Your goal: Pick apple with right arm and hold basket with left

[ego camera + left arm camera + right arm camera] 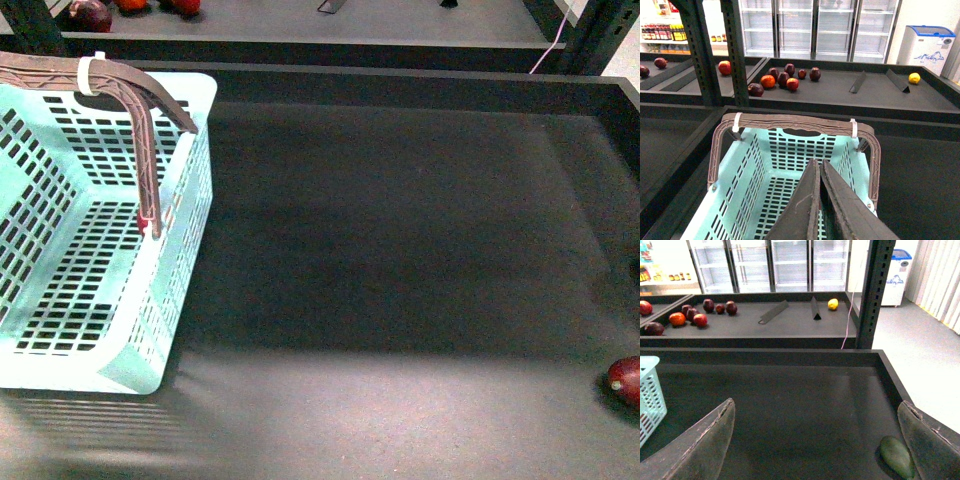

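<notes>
The pale mint-blue basket (100, 300) stands at the left of the dark tray, its brownish-purple handles (140, 95) up and bound by a white tie. It also shows in the left wrist view (790, 155). My left gripper (817, 162) is shut and empty, over the basket's inside, short of the handles (795, 121). A red flecked fruit (627, 380), apparently the apple, lies at the tray's right edge, cut off by the frame. My right gripper (816, 405) is wide open and empty above the tray floor; the apple is out of its view. Neither arm shows in the front view.
A green oval fruit (896, 456) lies by the right fingertip near the tray's right wall (890, 380). The far shelf holds several dark maroon and red fruits (785, 79), a yellow fruit (833, 304) and dividers. A shelf post (875, 295) stands at the tray's far right corner.
</notes>
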